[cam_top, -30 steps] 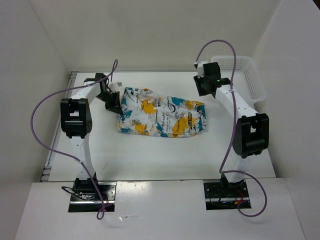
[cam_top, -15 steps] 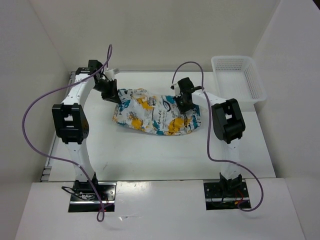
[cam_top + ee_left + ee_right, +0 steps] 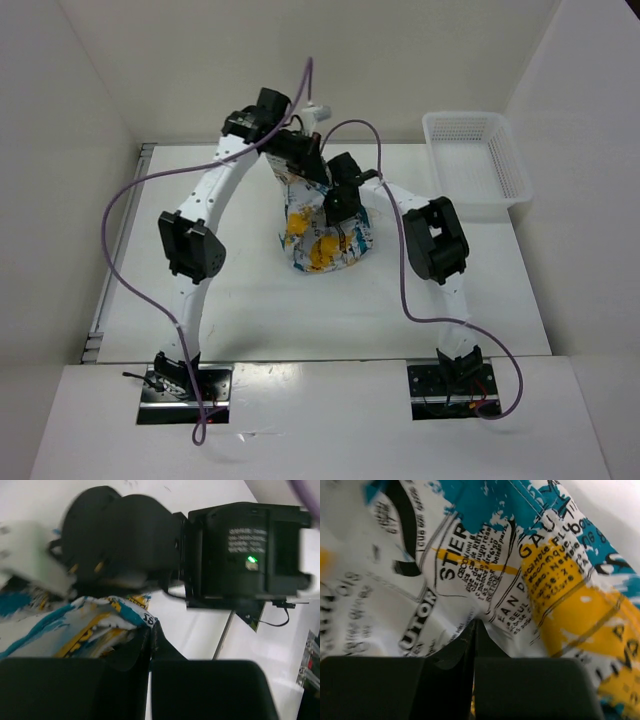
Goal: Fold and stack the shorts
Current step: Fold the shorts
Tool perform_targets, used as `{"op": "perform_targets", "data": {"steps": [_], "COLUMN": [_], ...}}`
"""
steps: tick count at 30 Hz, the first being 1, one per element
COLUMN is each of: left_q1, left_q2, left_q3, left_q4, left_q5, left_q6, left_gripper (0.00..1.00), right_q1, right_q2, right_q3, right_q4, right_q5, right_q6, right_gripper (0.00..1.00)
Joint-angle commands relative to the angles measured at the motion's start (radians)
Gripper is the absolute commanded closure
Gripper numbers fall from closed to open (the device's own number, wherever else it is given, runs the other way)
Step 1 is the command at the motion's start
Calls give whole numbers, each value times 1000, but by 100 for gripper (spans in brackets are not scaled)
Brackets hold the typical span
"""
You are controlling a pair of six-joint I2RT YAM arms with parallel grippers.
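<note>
The printed shorts (image 3: pixel 318 232) hang bunched and lifted above the middle of the table, their lower edge near the surface. My left gripper (image 3: pixel 303 160) is shut on their upper edge; in the left wrist view its jaws (image 3: pixel 151 626) pinch a fold of the shorts (image 3: pixel 75 625), with the right arm's black wrist (image 3: pixel 240 555) just beyond. My right gripper (image 3: pixel 338 205) is shut on the shorts close beside the left; in the right wrist view the fabric (image 3: pixel 485 555) fills the frame and a fold sits between the jaws (image 3: pixel 475 622).
A white mesh basket (image 3: pixel 476 160) stands at the back right of the table (image 3: pixel 250 310). Purple cables loop above both arms. The two wrists are very close together over the table's middle back.
Both grippers have moved together toward the centre and the left one has lifted the shorts, which were spread flat and are now gathered into a hanging bunch.
</note>
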Motion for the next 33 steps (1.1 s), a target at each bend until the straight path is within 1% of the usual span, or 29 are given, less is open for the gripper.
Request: {"op": "perform_targets", "data": {"steps": [1, 2, 4, 5, 6, 8, 10, 11, 15, 16, 17, 19, 20, 21, 22, 23, 24, 25, 26, 27, 31, 32, 33], "left_q1": [-44, -54, -76, -76, -85, -94, -117, -137, -192, -221, -235, -269, -278, -288, -298, -298, -298, -298, -298, -298, -298, -270, -251], "left_q2": [91, 100, 114, 114, 114, 125, 139, 153, 211, 225, 252, 297, 311, 321, 321, 321, 321, 302, 259, 230, 35, 3, -60], "left_q3": [79, 92, 104, 104, 104, 104, 104, 104, 104, 104, 104, 104, 104, 104, 104, 104, 104, 104, 115, 128, 150, 132, 56], "left_q4": [-23, -23, -14, -14, -14, -4, -3, 6, 15, 24, 24, 33, 33, 44, 44, 44, 44, 44, 44, 44, -6, -17, -17], "left_q5": [50, 50, 38, 38, 26, -2, -11, -11, -11, -11, -11, -2, -2, 7, 7, 27, 48, 70, 94, 94, 94, 53, 32], "left_q6": [22, 22, 22, 22, 22, 22, 22, 22, 22, 22, 22, 22, 22, 22, 22, 22, 22, 22, 22, 22, 22, 22, 22], "left_gripper": [100, 100, 100, 100, 100, 100, 100, 100, 100, 99, 93, 71, 54, 43, 33, 21, 12, 7, 6, 0, 0, 0, 0], "right_q1": [-13, -25, -78, -133, -163, -248, -284, -293, -313, -325, -342, -361, -374, -375, -385, -385, -385, -394, -395, -395, -395, -395, -395], "right_q2": [-130, -160, -236, -256, -285, -304, -330, -330, -362, -362, -373, -373, -382, -382, -393, -405, -405, -419, -428, -428, -437, -437, -437], "right_q3": [56, 45, 20, 19, 19, 9, -17, -28, -80, -94, -94, -103, -103, -113, -113, -113, -113, -113, -113, -113, -80, -62, -50], "right_q4": [-10, -10, -40, -54, -71, -106, -107, -91, -68, -68, -68, -68, -59, -59, -59, -50, -50, -41, -41, -41, -41, -50, -66], "right_q5": [12, 23, 95, 112, 127, 128, 128, 160, 171, 171, 171, 180, 180, 180, 192, 206, 215, 215, 215, 227, 194, 146, 119], "right_q6": [53, 53, 62, 62, 50, 38, 12, 2, -32, -56, -65, -79, -99, -108, -119, -140, -141, -151, -160, -160, -179, -189, -200], "right_gripper": [100, 100, 100, 100, 100, 98, 98, 98, 98, 98, 97, 93, 91, 91, 90, 89, 89, 89, 87, 86, 83, 80, 77]}}
